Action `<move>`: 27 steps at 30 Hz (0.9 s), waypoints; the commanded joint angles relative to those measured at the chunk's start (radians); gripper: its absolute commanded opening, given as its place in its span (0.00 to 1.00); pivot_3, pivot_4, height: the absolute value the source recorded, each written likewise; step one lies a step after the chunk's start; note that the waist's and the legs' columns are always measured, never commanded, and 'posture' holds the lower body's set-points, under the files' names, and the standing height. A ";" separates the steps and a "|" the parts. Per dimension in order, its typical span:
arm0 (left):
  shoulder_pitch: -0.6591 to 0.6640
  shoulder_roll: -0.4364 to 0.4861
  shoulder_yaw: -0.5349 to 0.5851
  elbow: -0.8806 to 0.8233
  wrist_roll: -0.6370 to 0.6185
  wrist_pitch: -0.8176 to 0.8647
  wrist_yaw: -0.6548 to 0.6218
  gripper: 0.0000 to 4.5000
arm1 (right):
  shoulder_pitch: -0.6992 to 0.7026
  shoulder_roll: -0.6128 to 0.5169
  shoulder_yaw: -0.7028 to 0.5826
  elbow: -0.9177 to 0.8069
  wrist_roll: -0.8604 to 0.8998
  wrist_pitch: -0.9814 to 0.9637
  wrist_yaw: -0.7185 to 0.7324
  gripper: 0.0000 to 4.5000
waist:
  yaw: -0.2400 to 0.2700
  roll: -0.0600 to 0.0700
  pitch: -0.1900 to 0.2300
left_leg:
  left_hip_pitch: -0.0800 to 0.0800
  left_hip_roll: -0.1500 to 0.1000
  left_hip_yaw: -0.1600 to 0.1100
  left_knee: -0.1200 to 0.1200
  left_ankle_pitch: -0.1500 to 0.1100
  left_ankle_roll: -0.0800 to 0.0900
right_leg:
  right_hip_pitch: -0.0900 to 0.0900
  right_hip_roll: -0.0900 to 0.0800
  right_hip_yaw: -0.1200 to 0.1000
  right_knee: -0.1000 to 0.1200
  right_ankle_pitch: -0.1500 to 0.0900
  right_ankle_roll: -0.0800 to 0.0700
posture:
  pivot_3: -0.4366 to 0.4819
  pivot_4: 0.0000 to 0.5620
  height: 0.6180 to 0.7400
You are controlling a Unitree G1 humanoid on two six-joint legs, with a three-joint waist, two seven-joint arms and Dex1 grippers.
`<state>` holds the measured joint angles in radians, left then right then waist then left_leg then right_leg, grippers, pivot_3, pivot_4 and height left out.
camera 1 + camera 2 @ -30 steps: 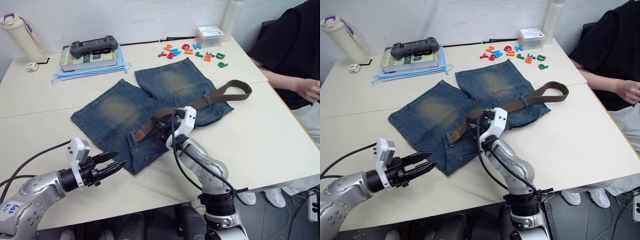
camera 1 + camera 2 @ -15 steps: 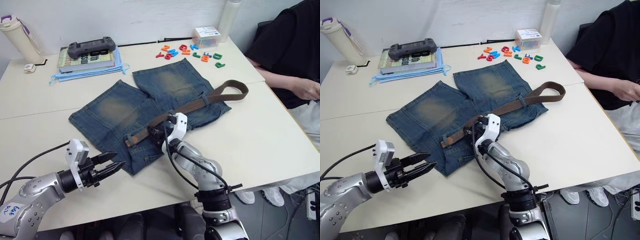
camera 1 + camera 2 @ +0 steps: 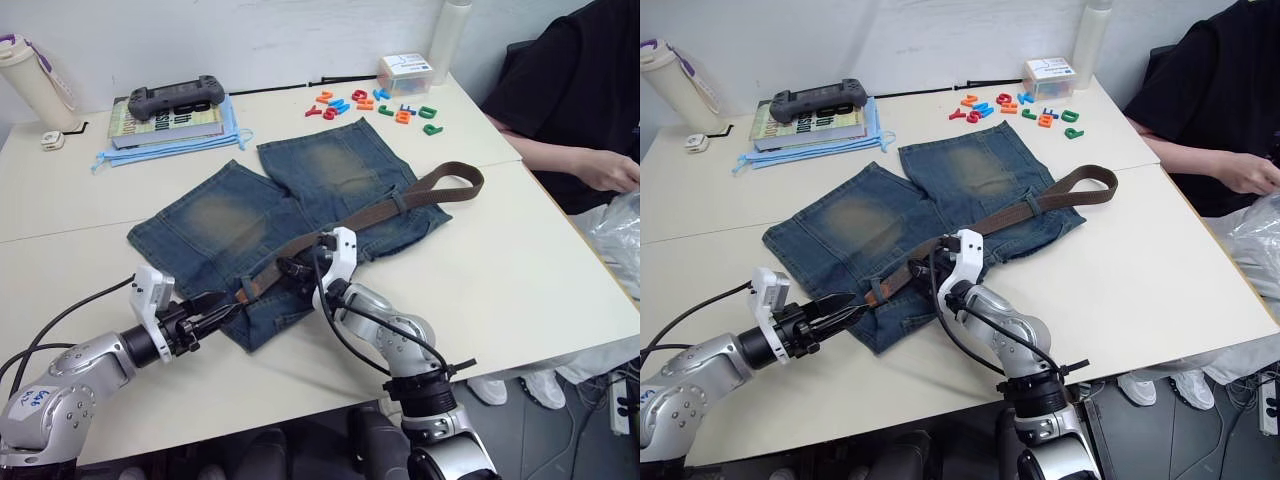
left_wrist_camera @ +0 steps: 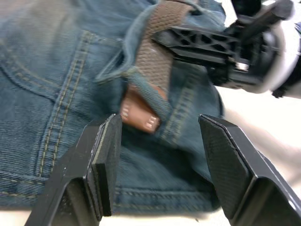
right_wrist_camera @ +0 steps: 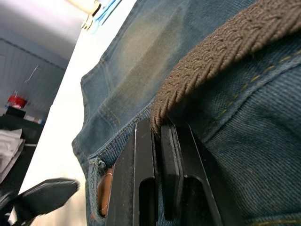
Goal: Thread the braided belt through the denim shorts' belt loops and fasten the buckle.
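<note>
Buckle hidden; book title under the game controller [image 3: 170,97] unreadable. Left gripper [image 4: 157,162] reached low from the left, jaws partly open around the belt's tan tip [image 4: 138,115] poking from a belt loop [image 4: 141,80]. Right gripper [image 3: 292,270] had jaws clamped on the braided belt [image 3: 400,200], which lay across the denim shorts [image 3: 230,220] mid-surface [image 3: 520,280].
</note>
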<state>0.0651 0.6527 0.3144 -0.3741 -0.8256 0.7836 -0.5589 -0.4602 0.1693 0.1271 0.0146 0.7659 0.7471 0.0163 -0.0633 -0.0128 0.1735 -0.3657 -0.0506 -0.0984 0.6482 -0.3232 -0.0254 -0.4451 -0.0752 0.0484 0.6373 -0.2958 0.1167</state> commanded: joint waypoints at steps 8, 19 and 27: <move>-0.082 -0.083 0.030 0.014 -0.140 0.203 0.133 0.65 | -0.072 0.132 0.031 0.011 0.020 0.034 0.017 0.00 | 0.003 0.000 0.000 | 0.000 0.000 0.000 0.001 0.000 0.000 | 0.000 0.000 0.000 0.000 0.000 0.000 | 0.48 0.27 1.00; -0.131 -0.127 0.119 0.055 -0.352 0.399 0.257 0.65 | -0.072 0.132 0.023 0.006 0.020 0.029 0.009 0.00 | 0.006 -0.001 -0.001 | 0.000 -0.001 0.000 0.001 0.000 0.000 | 0.000 -0.001 0.000 0.001 0.000 0.000 | 0.48 0.27 1.00; -0.134 -0.136 0.118 0.046 -0.376 0.406 0.299 0.65 | -0.076 0.135 0.017 0.002 0.025 0.024 0.009 0.00 | 0.007 -0.001 -0.001 | 0.000 -0.001 0.000 0.002 0.000 -0.001 | 0.000 -0.001 0.000 0.001 0.000 0.000 | 0.48 0.27 1.00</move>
<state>-0.0609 0.5242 0.4339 -0.2975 -1.1566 1.1902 -0.2534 -0.4611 0.1693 0.1182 0.0154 0.7680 0.7516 0.0171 -0.0564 -0.0138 0.1729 -0.3658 -0.0515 -0.0985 0.6497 -0.3228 -0.0262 -0.4451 -0.0759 0.0483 0.6383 -0.2958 0.1167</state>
